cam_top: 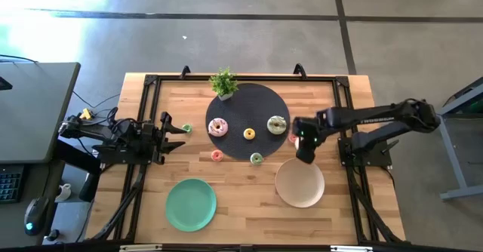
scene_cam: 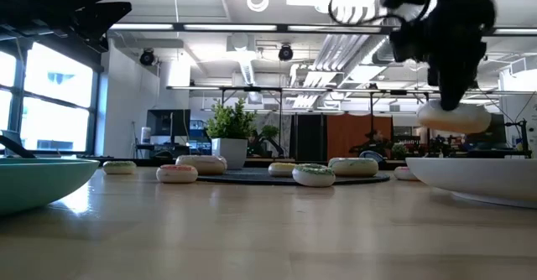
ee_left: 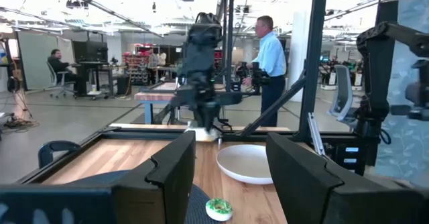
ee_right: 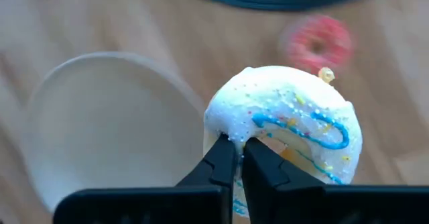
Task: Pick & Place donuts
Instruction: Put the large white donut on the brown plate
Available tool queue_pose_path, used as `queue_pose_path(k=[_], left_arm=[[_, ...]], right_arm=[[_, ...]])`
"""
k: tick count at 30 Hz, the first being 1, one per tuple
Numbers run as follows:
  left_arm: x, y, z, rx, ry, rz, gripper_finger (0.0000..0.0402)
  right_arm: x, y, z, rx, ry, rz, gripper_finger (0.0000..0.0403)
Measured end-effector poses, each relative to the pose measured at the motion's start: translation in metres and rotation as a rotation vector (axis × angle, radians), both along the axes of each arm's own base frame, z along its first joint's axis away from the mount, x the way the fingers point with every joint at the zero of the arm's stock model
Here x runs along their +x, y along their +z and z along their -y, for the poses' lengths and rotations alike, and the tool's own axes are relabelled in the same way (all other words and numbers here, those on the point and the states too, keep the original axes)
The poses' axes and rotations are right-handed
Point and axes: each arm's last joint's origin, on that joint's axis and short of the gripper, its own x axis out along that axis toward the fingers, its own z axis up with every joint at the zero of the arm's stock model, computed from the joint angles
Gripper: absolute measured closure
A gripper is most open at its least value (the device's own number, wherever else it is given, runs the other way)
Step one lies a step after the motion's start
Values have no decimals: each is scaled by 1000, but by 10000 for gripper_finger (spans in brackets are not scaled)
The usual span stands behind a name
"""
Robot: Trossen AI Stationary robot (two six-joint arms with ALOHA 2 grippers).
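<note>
My right gripper (cam_top: pixel 304 152) is shut on a white donut with a blue squiggle (ee_right: pixel 288 117) and holds it in the air above the far rim of the beige plate (cam_top: pixel 299 184). On the black round mat (cam_top: pixel 247 109) lie a pink-white donut (cam_top: pixel 218 127), a small yellow one (cam_top: pixel 249 133) and a white-green one (cam_top: pixel 277 124). A small pink donut (cam_top: pixel 216 155) and a small green one (cam_top: pixel 256 158) lie at the mat's near edge. Another pink one (ee_right: pixel 316 41) lies on the wood by the mat. My left gripper (cam_top: pixel 172 127) waits open at the table's left, beside a small green donut (cam_top: pixel 186 128). My right gripper pinches the white donut by its rim (ee_right: pixel 231 131) between the two fingertips, coming from above and pointing down. The donut (scene_cam: pixel 453 116) hangs below the fingers, roughly level and lifted clear, over the beige plate (scene_cam: pixel 478 175).
A green plate (cam_top: pixel 191 204) sits on the near side of the table, left of the beige one. A small potted plant (cam_top: pixel 224 82) stands at the mat's far edge. Black frame rails (cam_top: pixel 151 93) run along the table's sides. One man stands and another sits in the room beyond.
</note>
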Motion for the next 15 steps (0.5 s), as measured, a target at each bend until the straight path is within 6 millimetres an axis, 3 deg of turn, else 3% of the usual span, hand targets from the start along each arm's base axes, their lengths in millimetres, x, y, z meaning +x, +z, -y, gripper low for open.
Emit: queue_pose_path(k=[5,10,15], left_arm=[[0,0,0,0,0,0,220],[0,0,0,0,1,0,220],[0,0,0,0,1,0,220]], right_arm=[[7,-7,-43,61,127,127,378],[2,-23,-79,107,246,226,390],[-12,-42,-97,59,299,242,388]])
